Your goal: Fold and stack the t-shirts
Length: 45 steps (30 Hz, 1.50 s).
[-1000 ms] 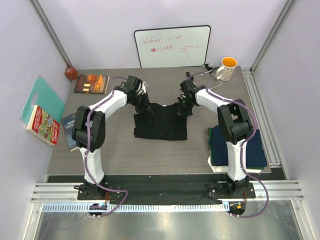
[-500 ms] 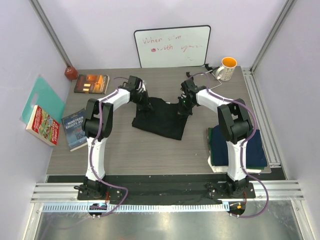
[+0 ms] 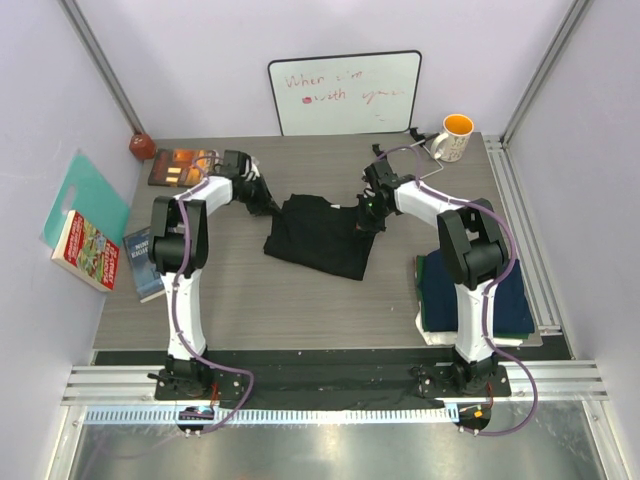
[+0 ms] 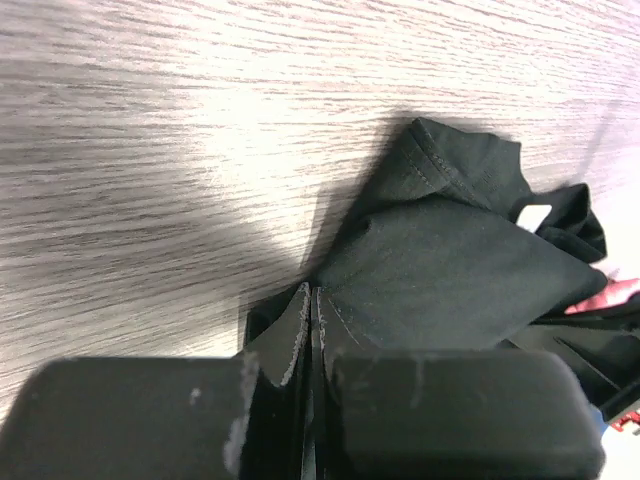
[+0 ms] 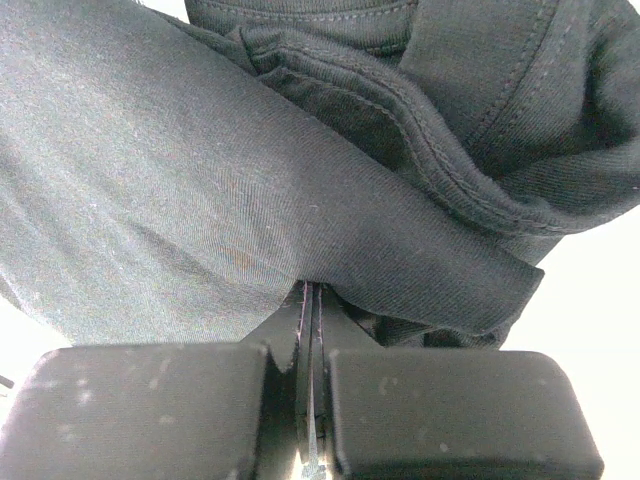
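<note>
Both at once, we are clamping the left pincer on the far left corner and the right pincer on the far right edge of the black t-shirt, which is lying rumpled mid-worktop; folded t-shirts are sitting stacked near the right edge.

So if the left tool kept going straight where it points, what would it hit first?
The black t-shirt: the left tool is shut and seems pinched on its edge, and the bunched cloth lies right ahead on the table.
</note>
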### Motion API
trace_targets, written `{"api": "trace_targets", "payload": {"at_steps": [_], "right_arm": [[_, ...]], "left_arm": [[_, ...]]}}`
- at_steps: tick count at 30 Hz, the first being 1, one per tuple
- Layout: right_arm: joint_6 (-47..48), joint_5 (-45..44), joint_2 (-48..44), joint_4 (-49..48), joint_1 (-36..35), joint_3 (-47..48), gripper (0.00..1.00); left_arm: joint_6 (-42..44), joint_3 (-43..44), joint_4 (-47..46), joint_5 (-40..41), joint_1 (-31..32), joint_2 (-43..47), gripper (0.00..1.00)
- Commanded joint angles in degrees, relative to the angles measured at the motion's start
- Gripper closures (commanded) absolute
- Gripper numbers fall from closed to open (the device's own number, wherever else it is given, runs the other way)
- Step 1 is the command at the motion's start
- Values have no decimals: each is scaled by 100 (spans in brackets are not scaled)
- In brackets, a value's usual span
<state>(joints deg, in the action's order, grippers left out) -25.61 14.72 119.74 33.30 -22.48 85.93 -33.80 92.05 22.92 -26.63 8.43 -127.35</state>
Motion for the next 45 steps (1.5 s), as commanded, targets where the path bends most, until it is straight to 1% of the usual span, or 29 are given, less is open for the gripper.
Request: {"api": "trace_targets", "payload": {"at_steps": [1,4,6,8,9,10,11,12,15,16,20,22,25,29,36,40,45], "right_arm": [[293,-663,348,511,-2,-384,99],[310,-681,199,528,7,-410,99],[311,-611,-37,502,16,-349,93],[354,-410,-214,511,16,-227,85],[381,-391,-389,494,16,-174,83],[390,-391,-469,502,16,-112,78],[407,-391,-556,520,7,-7,76],[433,-469,-679,520,15,37,75],[504,-514,-777,625,42,126,73],[556,-505,-794,625,42,82,73],[644,-435,-829,696,51,-216,75],[601,-383,-926,590,51,-348,75],[557,-435,-1015,493,59,-489,75],[574,-382,-830,493,60,-507,76],[451,-637,-654,484,59,-761,80],[407,-786,-838,467,60,-973,80],[355,-901,-1049,476,121,-1096,78]], "left_arm": [[356,-336,37,255,-16,228,100],[366,-556,46,343,-69,403,100],[339,-627,72,290,-165,483,100],[357,-653,186,308,-244,641,97],[365,-671,239,343,-271,720,92],[383,-671,327,378,-289,860,89],[409,-680,380,465,-324,948,87],[427,-680,432,509,-341,1027,82],[506,-697,617,720,-412,1352,73],[524,-706,713,738,-429,1431,72],[585,-776,863,599,-491,1844,71],[489,-873,846,258,-491,1950,71],[427,-1022,837,53,-412,2100,72],[445,-1198,837,-8,-158,2144,73],[392,-1610,679,-105,335,2056,80],[330,-1857,538,-88,598,2012,81],[313,-2191,486,79,634,1942,83]]}}
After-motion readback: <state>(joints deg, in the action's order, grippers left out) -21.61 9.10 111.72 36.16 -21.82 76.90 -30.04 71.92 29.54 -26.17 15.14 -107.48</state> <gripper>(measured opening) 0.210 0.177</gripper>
